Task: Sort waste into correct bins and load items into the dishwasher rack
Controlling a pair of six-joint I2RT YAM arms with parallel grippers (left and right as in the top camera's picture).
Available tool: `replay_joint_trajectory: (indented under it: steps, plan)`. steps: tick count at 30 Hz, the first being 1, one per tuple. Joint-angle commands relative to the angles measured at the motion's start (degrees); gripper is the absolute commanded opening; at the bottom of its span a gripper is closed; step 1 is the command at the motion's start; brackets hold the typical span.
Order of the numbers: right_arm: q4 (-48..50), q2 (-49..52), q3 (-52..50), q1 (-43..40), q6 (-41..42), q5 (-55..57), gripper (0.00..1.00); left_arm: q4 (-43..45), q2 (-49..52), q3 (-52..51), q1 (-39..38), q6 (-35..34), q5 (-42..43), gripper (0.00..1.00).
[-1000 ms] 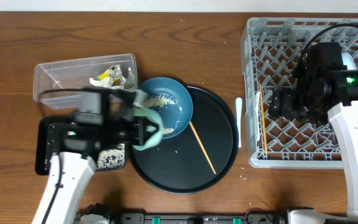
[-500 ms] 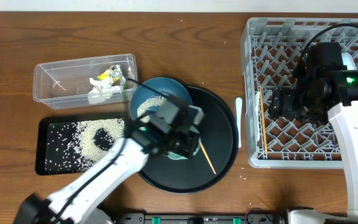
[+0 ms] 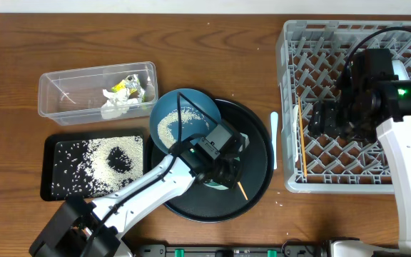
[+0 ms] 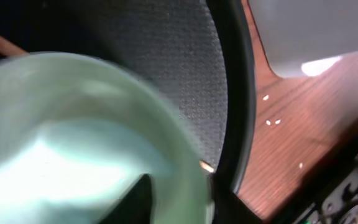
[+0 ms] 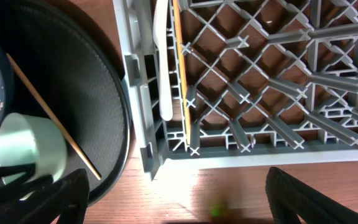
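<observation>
Where the left gripper (image 3: 222, 170) hangs over the round black tray (image 3: 257, 143), a pale green bowl (image 5: 31, 154) is seen beneath it beside a chopstick (image 5: 55, 118), though whether the bowl is gripped cannot be told. The right gripper (image 3: 325, 118) is held wide open and empty above the grey rack (image 3: 312, 43), where a second chopstick (image 5: 180, 62) is lodged; the dark blue bowl (image 3: 184, 118) is found at the tray's upper-left edge.

Even, bright light from above falls on the wooden table (image 3: 212, 64) in the overhead view, with soft, short shadows. In the left wrist view a pale green bowl (image 4: 73, 155) fills the lower left, smeared and out of focus, with a glare patch at upper right. The right wrist view shows the grey rack (image 5: 260, 153) sharp, the picture's lower corners dark and soft
</observation>
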Motion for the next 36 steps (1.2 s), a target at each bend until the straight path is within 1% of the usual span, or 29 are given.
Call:
replay_joint_trajectory:
  steps: [1, 5, 8, 11, 13, 21, 29, 34, 36]
  plan:
    - [-0.07, -0.68, 0.04, -0.37, 0.00, 0.20, 0.86, -0.52, -0.33, 1.64, 0.04, -0.28, -1.55, 0.43]
    - [-0.11, -0.68, 0.04, -0.39, 0.00, 0.22, 0.86, -2.38, -2.54, 3.76, 0.46, 0.57, -2.38, 0.45]
    - [-0.09, -0.68, 0.04, -0.37, 0.00, 0.20, 0.86, -5.25, -4.66, 6.73, 1.11, 2.01, -9.53, 0.47]
    - [-0.09, -0.68, 0.04, -0.37, 0.00, 0.20, 0.86, -6.82, -5.84, 9.44, 2.29, 3.85, -16.46, 0.52]
    - [-0.09, -0.68, 0.07, -0.37, 0.00, 0.20, 0.86, -6.54, -5.84, 10.47, 3.61, 4.26, -18.91, 0.53]
    - [-0.11, -0.68, 0.04, -0.37, 0.00, 0.17, 0.86, -0.50, -1.55, 10.49, 8.72, 4.44, -19.45, 0.54]
    - [-0.28, -0.68, 0.07, -0.37, 0.00, 0.17, 0.86, 7.72, 6.86, 10.49, 8.83, 4.39, -19.45, 0.55]
    - [-0.28, -0.68, 0.07, -0.37, 0.00, 0.17, 0.87, 9.42, 12.11, 10.49, 8.83, 4.39, -19.76, 0.55]
    - [-0.28, -0.68, 0.07, -0.37, 0.00, 0.17, 0.87, 9.55, 13.92, 10.49, 8.81, 4.37, -21.31, 0.54]
